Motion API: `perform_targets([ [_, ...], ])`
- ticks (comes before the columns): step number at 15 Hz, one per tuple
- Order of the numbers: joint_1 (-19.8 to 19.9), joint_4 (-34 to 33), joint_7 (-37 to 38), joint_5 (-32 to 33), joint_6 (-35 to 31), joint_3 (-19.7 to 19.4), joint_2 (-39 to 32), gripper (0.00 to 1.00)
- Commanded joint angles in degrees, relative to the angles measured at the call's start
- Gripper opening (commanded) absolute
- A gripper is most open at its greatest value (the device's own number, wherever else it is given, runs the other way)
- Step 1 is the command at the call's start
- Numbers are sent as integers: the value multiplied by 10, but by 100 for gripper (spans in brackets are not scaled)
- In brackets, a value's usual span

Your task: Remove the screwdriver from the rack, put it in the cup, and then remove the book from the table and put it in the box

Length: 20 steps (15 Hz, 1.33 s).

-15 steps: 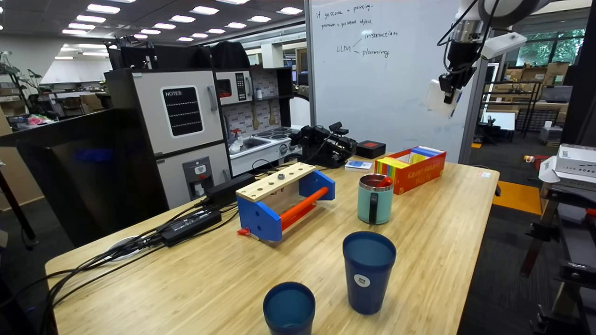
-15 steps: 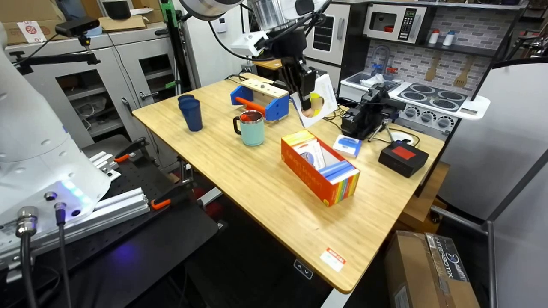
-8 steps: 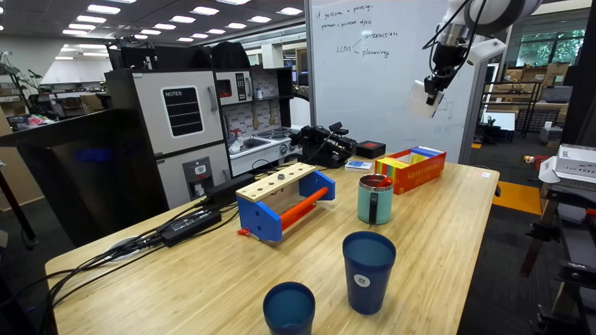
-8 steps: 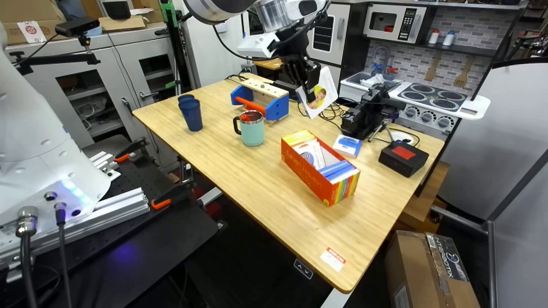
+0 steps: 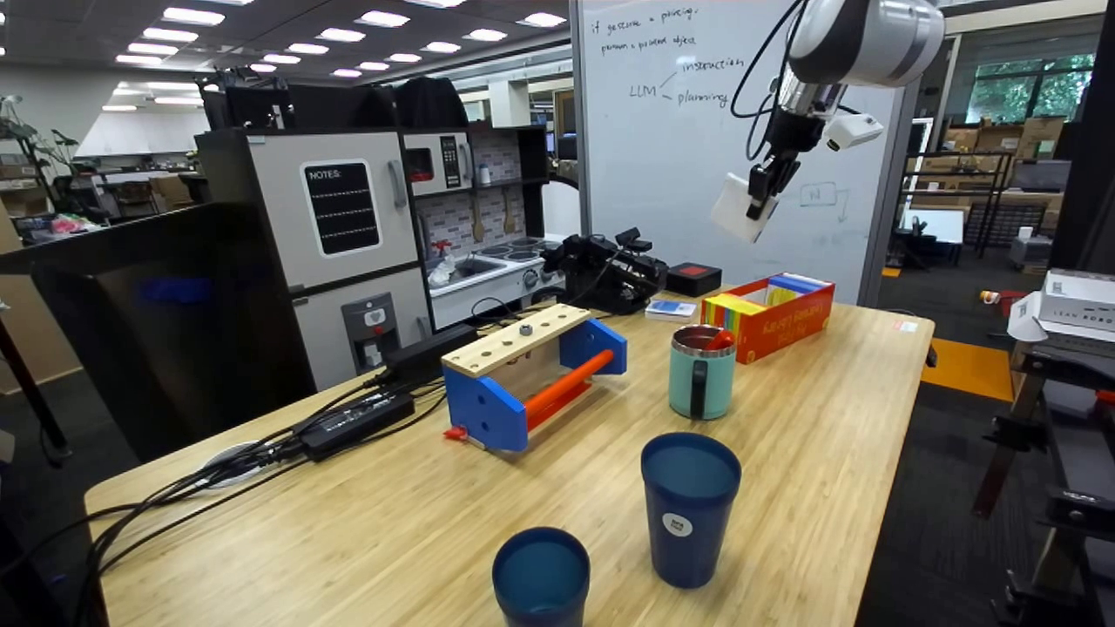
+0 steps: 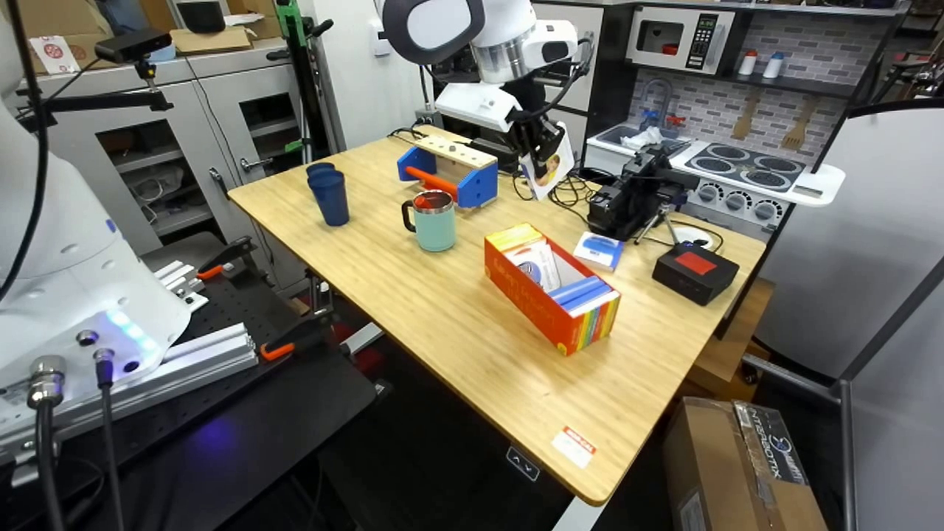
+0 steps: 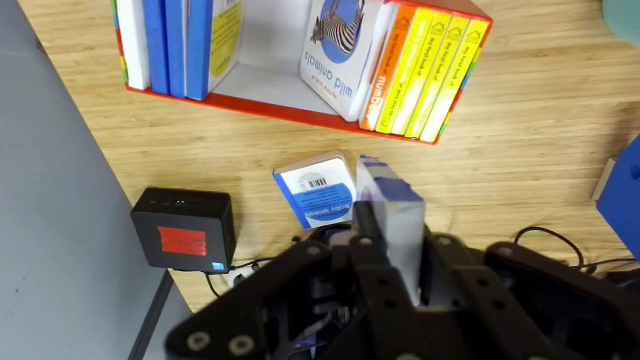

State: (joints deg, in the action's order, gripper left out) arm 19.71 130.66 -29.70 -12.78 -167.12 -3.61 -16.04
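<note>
White, the book (image 6: 562, 156) hung gripped by the tool (image 7: 398, 227), on the far side of the box (image 6: 525, 299) in an exterior view. Boxing it seemed the step, next needing alignment over the gap (image 7: 272, 52), then lowering.

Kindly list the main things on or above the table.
box: 1, orange, on table
boxed books: several, multicoloured, inside
flat book: 1, white and blue, beside box
square unit: 1, black, near flat book
apparatus: 1, black, near flat book
cup: 1, teal, near box
screwdriver: 1, red, in cup
dark cups: 2, blue, on table
rack: 1, blue and tan, on table
held book: 1, whitish, in gripper
gripper: 1, black, above table
arm: 1, white, carrying gripper
</note>
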Motion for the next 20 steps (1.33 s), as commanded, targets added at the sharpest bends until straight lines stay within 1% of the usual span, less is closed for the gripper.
perform_targets([
  [1,64,-39,-98,-66,43,55,-24,4],
  [3,85,-32,-129,-81,70,59,-18,4],
  [6,91,-19,-141,-74,108,43,-7,4],
  [8,82,-18,-129,-62,127,27,-6,4],
  [10,77,-26,-125,-60,138,21,-12,4],
  [16,71,-39,-122,-65,177,16,-38,4],
  [18,69,-39,-115,-61,180,11,-46,4],
  [20,66,-40,-103,-54,164,4,-54,4],
])
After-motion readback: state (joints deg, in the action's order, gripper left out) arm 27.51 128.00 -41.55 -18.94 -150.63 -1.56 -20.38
